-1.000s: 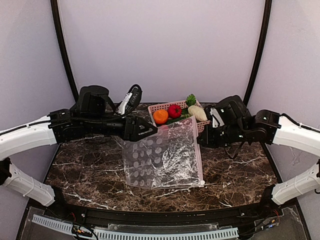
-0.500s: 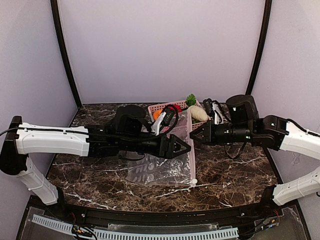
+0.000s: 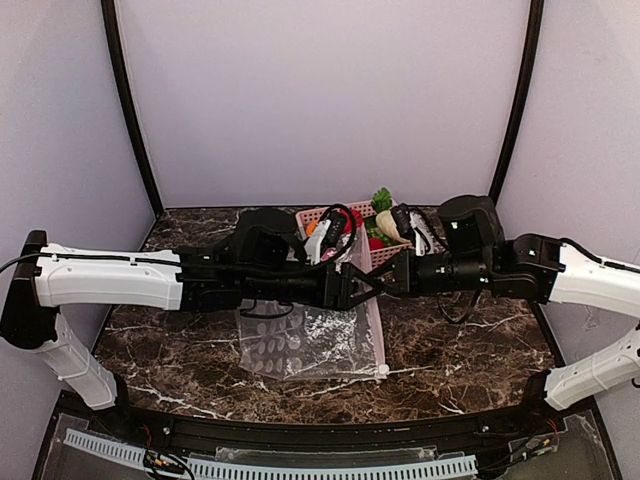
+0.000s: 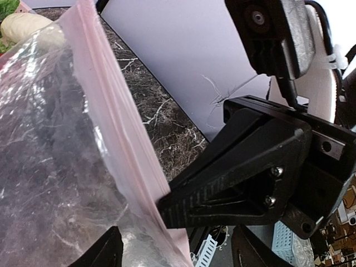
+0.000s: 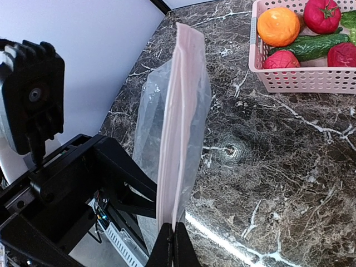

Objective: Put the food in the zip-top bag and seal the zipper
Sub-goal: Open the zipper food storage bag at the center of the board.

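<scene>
The clear dotted zip-top bag point(image 3: 300, 345) hangs by its mouth edge, its bottom resting on the marble table. My right gripper point(image 5: 173, 240) is shut on the pink zipper point(image 5: 177, 133) strip, which stands edge-on in the right wrist view. The white slider point(image 3: 381, 370) sits at the strip's low end. My left gripper point(image 4: 175, 253) is open and straddles the same strip, tip to tip with the right gripper point(image 3: 388, 280). The food lies in the pink basket point(image 5: 311, 80): an orange point(image 5: 278, 25), a tomato point(image 5: 322, 14), a green piece point(image 5: 320, 44) and a cream-white vegetable point(image 3: 388, 225).
The pink slotted basket point(image 3: 320, 213) stands at the back of the marble table point(image 3: 470, 335), just behind both grippers. The left arm point(image 3: 110, 280) stretches across the table's left half. Purple walls close off the back and the sides.
The left arm has swung right, from the bag's left corner to the zipper edge beside the right gripper, its jaws widening. The right gripper has drawn the bag's edge left.
</scene>
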Tool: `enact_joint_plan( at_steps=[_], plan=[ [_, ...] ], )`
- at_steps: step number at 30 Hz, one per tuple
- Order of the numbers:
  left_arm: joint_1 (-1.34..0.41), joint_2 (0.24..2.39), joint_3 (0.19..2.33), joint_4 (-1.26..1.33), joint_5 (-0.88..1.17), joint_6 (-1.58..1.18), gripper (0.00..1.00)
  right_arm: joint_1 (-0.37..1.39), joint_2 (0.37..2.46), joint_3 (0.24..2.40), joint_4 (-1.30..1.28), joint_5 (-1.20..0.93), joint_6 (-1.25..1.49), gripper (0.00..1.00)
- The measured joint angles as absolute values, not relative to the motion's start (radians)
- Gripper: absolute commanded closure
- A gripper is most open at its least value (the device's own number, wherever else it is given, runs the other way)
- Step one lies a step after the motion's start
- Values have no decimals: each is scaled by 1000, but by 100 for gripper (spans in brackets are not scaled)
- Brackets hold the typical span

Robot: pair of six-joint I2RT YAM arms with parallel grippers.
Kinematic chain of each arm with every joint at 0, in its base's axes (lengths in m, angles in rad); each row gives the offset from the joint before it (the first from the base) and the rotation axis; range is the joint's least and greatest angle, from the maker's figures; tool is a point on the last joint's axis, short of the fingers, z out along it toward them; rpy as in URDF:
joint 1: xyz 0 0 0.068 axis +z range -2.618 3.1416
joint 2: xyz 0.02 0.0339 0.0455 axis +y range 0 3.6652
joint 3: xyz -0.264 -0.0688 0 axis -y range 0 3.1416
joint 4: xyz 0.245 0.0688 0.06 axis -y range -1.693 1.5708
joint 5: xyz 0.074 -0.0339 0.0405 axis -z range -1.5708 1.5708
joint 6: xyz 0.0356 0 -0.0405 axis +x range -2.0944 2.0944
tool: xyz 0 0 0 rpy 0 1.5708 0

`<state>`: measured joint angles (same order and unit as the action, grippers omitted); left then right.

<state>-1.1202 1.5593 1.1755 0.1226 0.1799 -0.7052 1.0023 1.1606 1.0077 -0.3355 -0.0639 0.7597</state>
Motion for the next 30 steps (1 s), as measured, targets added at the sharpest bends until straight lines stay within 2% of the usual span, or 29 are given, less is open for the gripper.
enact_joint_plan(
  at_steps=[13, 16, 24, 30],
  plan=[
    [-1120, 1565, 1176, 53, 112, -696, 63, 1015, 1167, 1008, -333, -60, 760, 100],
    [-1120, 1579, 1176, 51, 107, -695, 73, 1015, 1178, 1008, -332, -56, 760, 100],
    [-1121, 1596, 1198, -36, 40, -688, 92, 1015, 1233, 1015, -329, -47, 760, 100],
    [-1121, 1591, 1198, -88, -34, -685, 99, 1017, 1244, 1017, -344, -14, 761, 100]
  ],
)
